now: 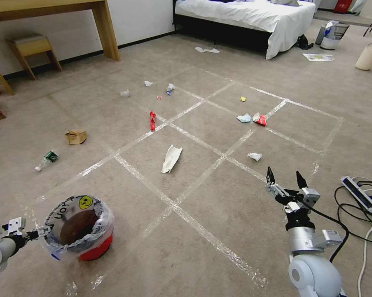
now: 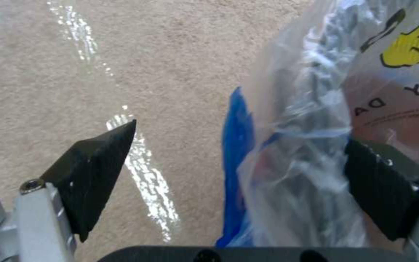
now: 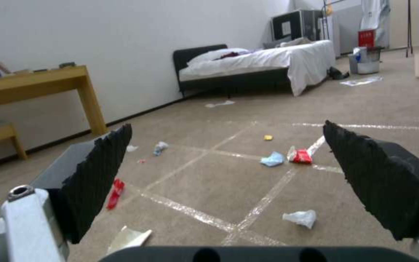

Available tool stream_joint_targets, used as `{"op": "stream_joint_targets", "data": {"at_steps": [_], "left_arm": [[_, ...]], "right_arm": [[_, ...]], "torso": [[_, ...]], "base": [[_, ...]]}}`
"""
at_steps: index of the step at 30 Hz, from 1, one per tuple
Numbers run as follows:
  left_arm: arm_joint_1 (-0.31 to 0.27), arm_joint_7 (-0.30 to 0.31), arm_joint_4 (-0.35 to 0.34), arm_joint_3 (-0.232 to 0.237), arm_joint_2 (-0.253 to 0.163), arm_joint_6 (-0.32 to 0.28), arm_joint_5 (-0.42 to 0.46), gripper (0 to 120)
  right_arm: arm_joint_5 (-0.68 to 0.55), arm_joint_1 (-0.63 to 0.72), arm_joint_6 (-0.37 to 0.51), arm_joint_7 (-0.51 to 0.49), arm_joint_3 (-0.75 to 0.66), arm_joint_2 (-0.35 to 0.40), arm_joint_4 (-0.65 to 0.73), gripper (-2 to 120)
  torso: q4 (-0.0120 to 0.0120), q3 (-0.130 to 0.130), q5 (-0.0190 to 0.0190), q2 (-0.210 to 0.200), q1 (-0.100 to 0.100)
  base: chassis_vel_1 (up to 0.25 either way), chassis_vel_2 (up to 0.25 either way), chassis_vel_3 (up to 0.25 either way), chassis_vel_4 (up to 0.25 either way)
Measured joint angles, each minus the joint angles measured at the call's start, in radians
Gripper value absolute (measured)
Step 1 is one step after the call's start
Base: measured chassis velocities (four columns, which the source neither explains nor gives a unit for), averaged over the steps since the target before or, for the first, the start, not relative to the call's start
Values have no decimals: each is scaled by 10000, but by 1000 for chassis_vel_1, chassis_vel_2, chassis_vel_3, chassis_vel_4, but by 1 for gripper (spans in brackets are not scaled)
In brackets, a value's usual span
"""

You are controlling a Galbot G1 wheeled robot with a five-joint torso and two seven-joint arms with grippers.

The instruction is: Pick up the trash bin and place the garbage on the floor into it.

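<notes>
Bin: trash bin (image 1: pixel 80 229) sits upright on the floor (image 1: pixel 218 198), red body, yellow smiley sticker, crinkly clear liner (image 2: pixel 306 120) spilling over the edge.
Left claw: left claw (image 1: pixel 43 231) is right at the bin's rim on the side away from the tape grid. In the left wrist view the fingers (image 2: pixel 93 163) are spread wide, one outside over the carpet and one inside pressed by the liner, so the rim is between them but not pinched.
Right claw: right claw (image 1: pixel 285 179) hangs in the air well away from the bin, above the carpet near the power strip (image 1: pixel 359 194), spread wide and holding nothing.
Garbage near the bin: folded white paper (image 1: pixel 171 159) is out in the grid. Small plastic bottle (image 1: pixel 45 160) is the closest piece, and brown paper bag (image 1: pixel 75 136) lies farther back, beyond the bin toward the desk (image 1: pixel 70 16).
Garbage far from the bin: red wrapper (image 1: pixel 152 120) on a tape line, light-blue mask (image 1: pixel 244 118) touching a red and white wrapper (image 1: pixel 259 119), crumpled tissue (image 1: pixel 255 156) just ahead of the right claw, tiny yellow scrap (image 1: pixel 243 99), a few white bits (image 1: pixel 148 83) farther out.
Floor: beige carpet, shiny tape strips (image 1: pixel 186 214) running right past the bin.
Background: bed (image 1: pixel 251 16) at the far side, well away from the bin.
</notes>
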State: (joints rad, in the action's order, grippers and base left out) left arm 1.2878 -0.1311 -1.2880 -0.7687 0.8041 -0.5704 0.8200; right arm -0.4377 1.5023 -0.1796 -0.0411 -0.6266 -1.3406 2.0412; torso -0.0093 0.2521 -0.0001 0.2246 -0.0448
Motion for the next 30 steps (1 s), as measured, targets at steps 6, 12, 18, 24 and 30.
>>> {"op": "stream_joint_targets", "data": {"at_steps": [6,12,18,24,30], "left_arm": [[-320,3,203,292,90,-49,-35,94],[-505,-22,283,473,173,-53,-61,73],[-517,-53,273,540,211,-40,-113,48],[-342,-79,164,492,168,-1,-139,26],[-145,-93,19,388,164,19,-144,7]], "right_arm": [[-11,-59,-1,-13,-1,-5,-43,100],[-27,-102,-1,-23,-32,7,-77,100],[-41,-145,0,-33,-50,15,-118,100],[-35,-131,-20,-35,-33,1,-141,100],[-29,-128,-48,-35,-22,2,-137,100]], "torso": [[1,0,0,0,0],[0,0,1,0,-1],[1,0,3,0,0],[0,0,1,0,0],[1,0,-2,0,0]], "base": [[0,0,0,0],[0,0,0,0],[0,0,0,0],[0,0,0,0],[0,0,0,0]]}}
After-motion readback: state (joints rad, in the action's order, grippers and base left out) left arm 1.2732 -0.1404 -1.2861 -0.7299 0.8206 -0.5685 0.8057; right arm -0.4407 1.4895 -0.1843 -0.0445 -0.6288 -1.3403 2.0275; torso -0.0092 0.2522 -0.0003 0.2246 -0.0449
